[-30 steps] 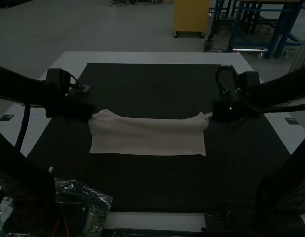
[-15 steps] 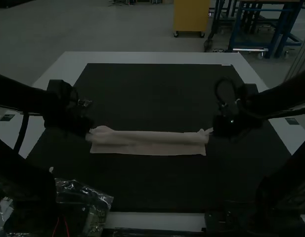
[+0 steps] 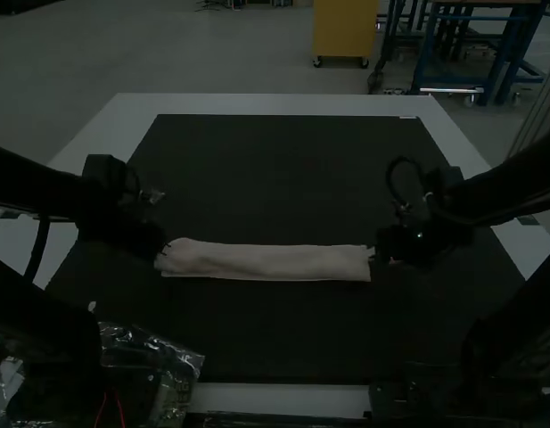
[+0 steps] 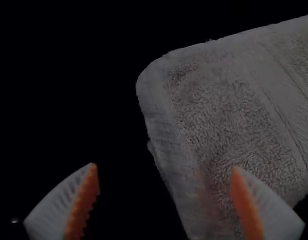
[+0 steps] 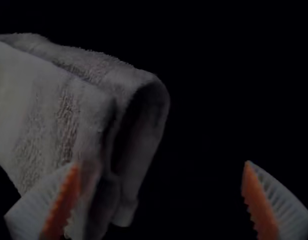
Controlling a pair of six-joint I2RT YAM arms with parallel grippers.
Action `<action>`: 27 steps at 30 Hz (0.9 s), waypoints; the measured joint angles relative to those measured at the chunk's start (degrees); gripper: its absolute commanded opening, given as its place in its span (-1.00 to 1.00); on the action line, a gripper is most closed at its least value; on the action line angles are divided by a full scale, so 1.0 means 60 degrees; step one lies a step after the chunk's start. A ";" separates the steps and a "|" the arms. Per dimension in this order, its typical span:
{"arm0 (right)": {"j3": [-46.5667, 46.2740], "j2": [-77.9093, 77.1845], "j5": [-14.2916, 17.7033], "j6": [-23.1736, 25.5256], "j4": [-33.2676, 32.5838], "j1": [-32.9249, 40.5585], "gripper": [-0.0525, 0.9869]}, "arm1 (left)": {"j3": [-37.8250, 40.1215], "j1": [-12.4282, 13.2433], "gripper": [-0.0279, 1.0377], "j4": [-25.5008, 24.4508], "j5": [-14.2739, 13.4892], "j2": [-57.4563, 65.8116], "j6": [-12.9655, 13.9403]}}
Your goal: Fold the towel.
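- The towel [image 3: 266,263] lay on a black mat [image 3: 283,178] on the bench [image 3: 266,104], folded into a long, narrow strip running crosswise; the number of folds could not be told.
- At the towel's left end was the left gripper [image 3: 161,247], its jaws spread wide and gripping nothing.
- At the towel's right end was the right gripper [image 3: 378,253], its jaws also wide apart and empty.
- The towel's right end showed stacked layers and an open, rounded loop at the fold.
- Nearer the arm bases than the towel, toward the left, lay crumpled clear plastic [image 3: 159,345].
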 measured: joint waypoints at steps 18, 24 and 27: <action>0.0175 -0.0794 0.0036 0.0565 0.0685 0.0973 0.85 | -0.0124 0.1512 0.87 0.1402 0.0022 -0.1566 -0.0226; 0.0175 0.0004 0.0047 0.0838 0.1053 0.1220 0.85 | -0.0124 0.1512 0.87 0.1402 0.0109 -0.1563 -0.0488; 0.0171 0.0160 0.0051 0.0900 0.1155 0.1220 0.85 | -0.0124 0.1512 0.87 0.1402 0.0135 -0.1563 -0.0597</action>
